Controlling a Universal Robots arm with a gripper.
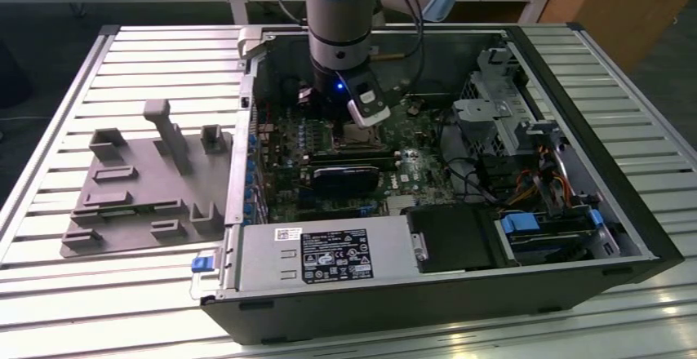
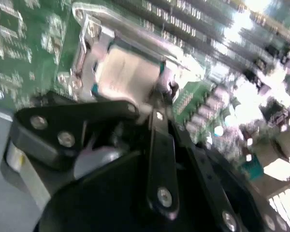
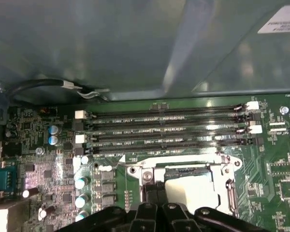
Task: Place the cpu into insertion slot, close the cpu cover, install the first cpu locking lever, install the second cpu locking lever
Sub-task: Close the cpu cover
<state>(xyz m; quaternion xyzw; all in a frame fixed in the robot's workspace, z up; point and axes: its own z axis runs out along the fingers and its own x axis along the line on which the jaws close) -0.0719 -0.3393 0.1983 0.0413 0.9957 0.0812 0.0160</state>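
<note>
Where the slatted metal table [image 1: 130, 57] carries the open computer case [image 1: 436, 294], its walls hem in the green motherboard [image 3: 280, 188]. The cpu [image 3: 191, 189] lies flat in the insertion slot [image 3: 183, 172], edges parallel to the memory slots [image 3: 164, 126], with the cpu cover [image 3: 230, 187] framing it. The gripper [image 2: 157, 110] hangs at the chip's edge, fingers drawn together and holding nothing.

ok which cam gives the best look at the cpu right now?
The second wrist view: the cpu lies close to the camera, with most of its pale top showing. In the first wrist view the gripper hides its near part. In the exterior view it is a small pale square by the gripper.
</note>
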